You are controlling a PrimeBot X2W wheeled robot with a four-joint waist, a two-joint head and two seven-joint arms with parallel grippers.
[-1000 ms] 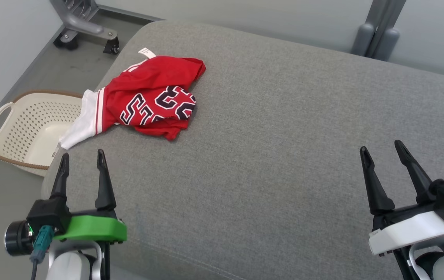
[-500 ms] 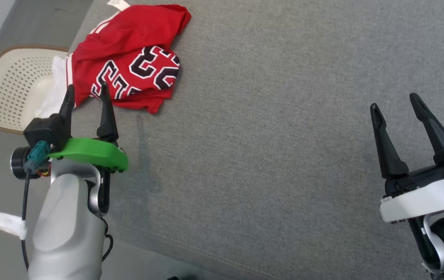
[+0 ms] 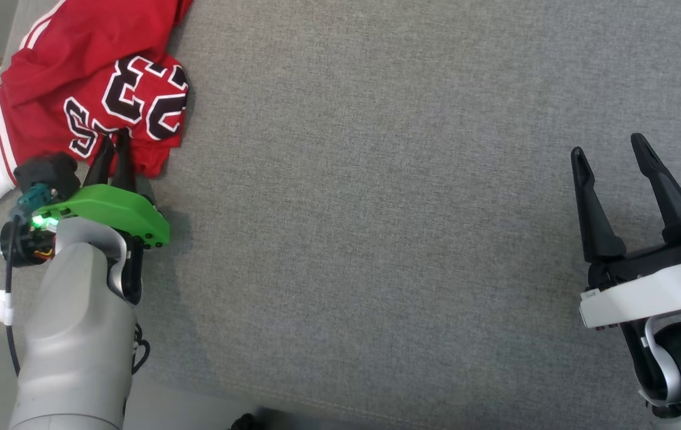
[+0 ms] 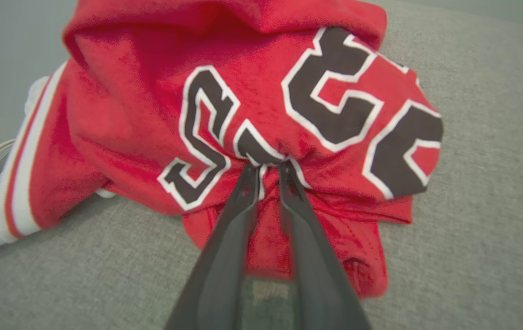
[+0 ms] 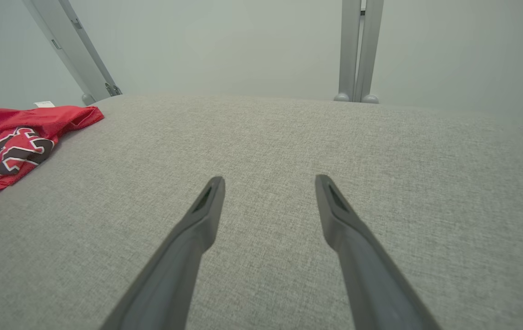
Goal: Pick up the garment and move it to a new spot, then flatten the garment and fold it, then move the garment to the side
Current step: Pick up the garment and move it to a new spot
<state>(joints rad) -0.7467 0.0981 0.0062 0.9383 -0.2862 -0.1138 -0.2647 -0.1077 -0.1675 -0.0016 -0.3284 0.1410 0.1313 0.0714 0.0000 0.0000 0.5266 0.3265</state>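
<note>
Over the grey cushion [image 3: 376, 239] the right claw [image 3: 609, 146] is being held wide and empty, while farther off at the left edge the crumpled red garment [image 3: 77, 65] is being pinched by the left claw [image 3: 112, 143], everything past pickup being left undone.

Jersey [image 3: 71, 60]: red, large black numerals outlined in white, white band with red stripes along one side. Crumpled in a loose heap, numerals uppermost, at the far left of the cushion [image 3: 376, 209], white band at its left edge. Fold below the numerals pinched in the left gripper [image 4: 268, 166] jaws.
</note>
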